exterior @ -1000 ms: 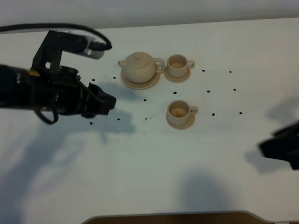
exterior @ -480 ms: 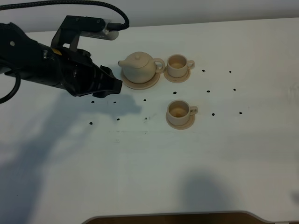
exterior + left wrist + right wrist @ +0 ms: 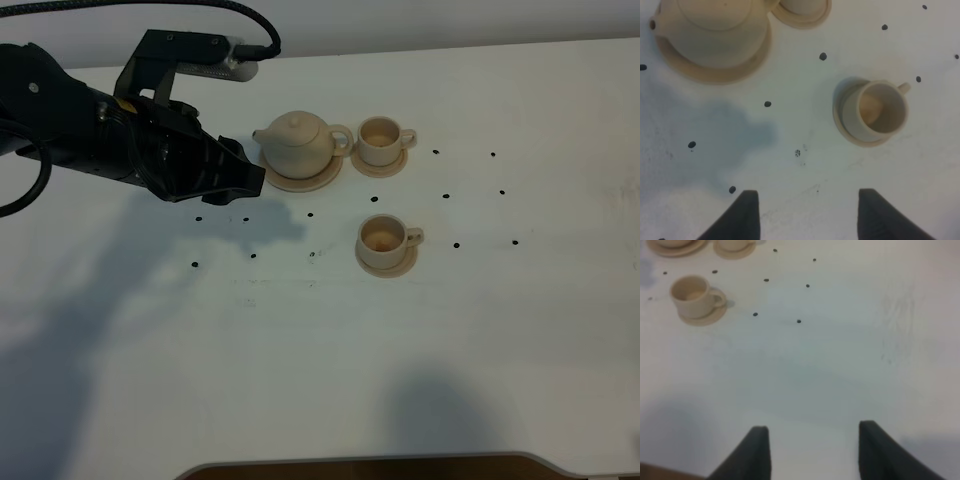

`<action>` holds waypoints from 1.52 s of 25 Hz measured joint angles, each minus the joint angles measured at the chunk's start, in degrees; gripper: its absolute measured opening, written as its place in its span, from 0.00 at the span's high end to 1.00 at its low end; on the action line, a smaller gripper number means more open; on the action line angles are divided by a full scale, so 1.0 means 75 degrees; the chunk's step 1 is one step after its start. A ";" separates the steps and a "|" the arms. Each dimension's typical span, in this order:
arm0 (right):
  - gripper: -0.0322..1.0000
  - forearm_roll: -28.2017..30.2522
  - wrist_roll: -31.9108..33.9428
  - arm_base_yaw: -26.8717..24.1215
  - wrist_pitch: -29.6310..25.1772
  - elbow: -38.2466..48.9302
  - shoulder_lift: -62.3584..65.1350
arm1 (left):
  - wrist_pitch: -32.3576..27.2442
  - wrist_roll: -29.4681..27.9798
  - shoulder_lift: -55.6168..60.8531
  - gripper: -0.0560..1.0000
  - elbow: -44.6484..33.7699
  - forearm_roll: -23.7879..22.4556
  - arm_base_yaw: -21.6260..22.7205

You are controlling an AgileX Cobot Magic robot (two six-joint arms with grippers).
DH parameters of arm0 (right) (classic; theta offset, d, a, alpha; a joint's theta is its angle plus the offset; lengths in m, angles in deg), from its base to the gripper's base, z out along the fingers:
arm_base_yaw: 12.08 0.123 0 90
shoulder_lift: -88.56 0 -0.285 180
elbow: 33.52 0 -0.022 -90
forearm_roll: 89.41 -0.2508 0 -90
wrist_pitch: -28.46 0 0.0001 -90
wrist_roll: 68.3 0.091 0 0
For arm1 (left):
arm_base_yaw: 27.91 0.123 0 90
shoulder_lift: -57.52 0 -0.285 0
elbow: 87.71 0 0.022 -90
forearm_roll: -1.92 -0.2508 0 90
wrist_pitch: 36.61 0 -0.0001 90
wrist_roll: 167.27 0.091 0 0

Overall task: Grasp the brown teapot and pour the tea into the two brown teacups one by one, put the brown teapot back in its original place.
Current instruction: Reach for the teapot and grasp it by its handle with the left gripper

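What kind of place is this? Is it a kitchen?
More likely a robot lab than a kitchen: a plain white table dotted with black marks, a black left gripper, and just a brown teapot with two teacups.

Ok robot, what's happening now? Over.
Left pincer open, empty, close beside teapot. Right pincer open, empty. Teapot on its plate. Nothing in between.

The brown teapot (image 3: 297,143) is plain beige-tan, unpatterned, the same shade as the round plate (image 3: 300,184) under it. The far teacup (image 3: 380,135) and near teacup (image 3: 383,238) share that tan, saucers included; the near one looks slightly darker inside, perhaps only shadow. The table (image 3: 450,330) is white, sprinkled with small black dots (image 3: 456,245). The left gripper (image 3: 248,172) is matte black
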 joint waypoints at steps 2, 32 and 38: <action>0.58 0.0009 0.0050 0.0000 -0.0180 0.0009 0.0000 | 0.0000 0.0000 0.0000 0.51 0.0000 0.0000 0.0000; 0.58 0.0318 0.0665 -0.0003 -0.0600 0.0199 0.1793 | 0.0197 0.0160 -0.0213 0.51 0.0493 -0.0023 0.0000; 0.58 0.0318 0.0686 -0.0003 -0.0600 0.0199 0.1793 | -0.1612 0.0174 -0.1509 0.51 0.2419 -0.0124 -0.0166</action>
